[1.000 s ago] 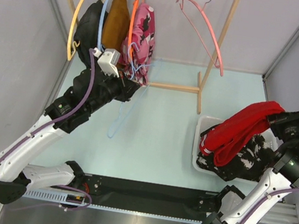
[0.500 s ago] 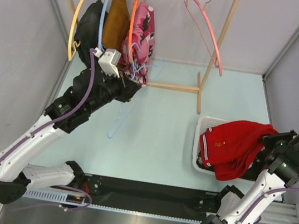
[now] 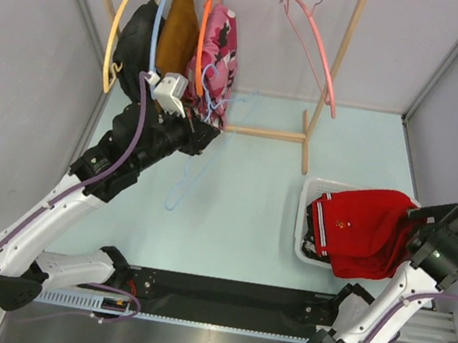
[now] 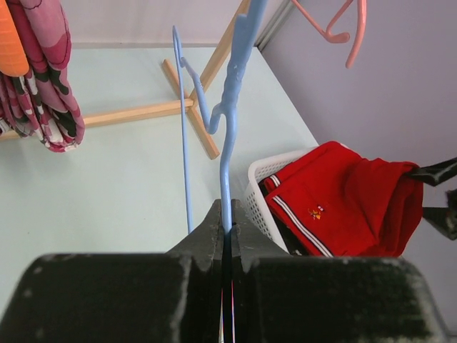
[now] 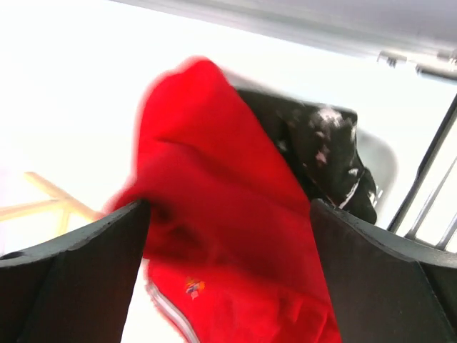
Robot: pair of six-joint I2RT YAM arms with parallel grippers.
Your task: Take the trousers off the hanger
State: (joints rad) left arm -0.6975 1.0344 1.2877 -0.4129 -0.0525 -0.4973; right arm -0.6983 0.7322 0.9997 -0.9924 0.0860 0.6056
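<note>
The red trousers (image 3: 359, 232) with a white-striped waistband lie spread over the white basket (image 3: 302, 210), on top of the black white-splotched trousers (image 3: 313, 246). My right gripper (image 3: 429, 229) hovers at the basket's right edge, open. In the right wrist view its jaws stand wide apart around the blurred red trousers (image 5: 228, 250), with the black trousers (image 5: 325, 143) behind. My left gripper (image 3: 203, 130) is shut on the thin bar of an empty light-blue hanger (image 3: 180, 186) below the rack. The left wrist view shows that hanger (image 4: 227, 150) pinched between the closed jaws (image 4: 227, 223).
A wooden rack (image 3: 307, 140) at the back carries a yellow hanger (image 3: 114, 34), a mustard-brown garment (image 3: 179, 30), a pink floral garment (image 3: 216, 53) on an orange hanger, and an empty pink hanger (image 3: 320, 51). A dark garment (image 3: 137, 37) hangs at the left. Grey walls close both sides.
The right gripper came down toward the basket's right edge and opened. The red trousers dropped from it and now lie over the basket, their right end still raised between the open fingers. The left arm barely moved.
</note>
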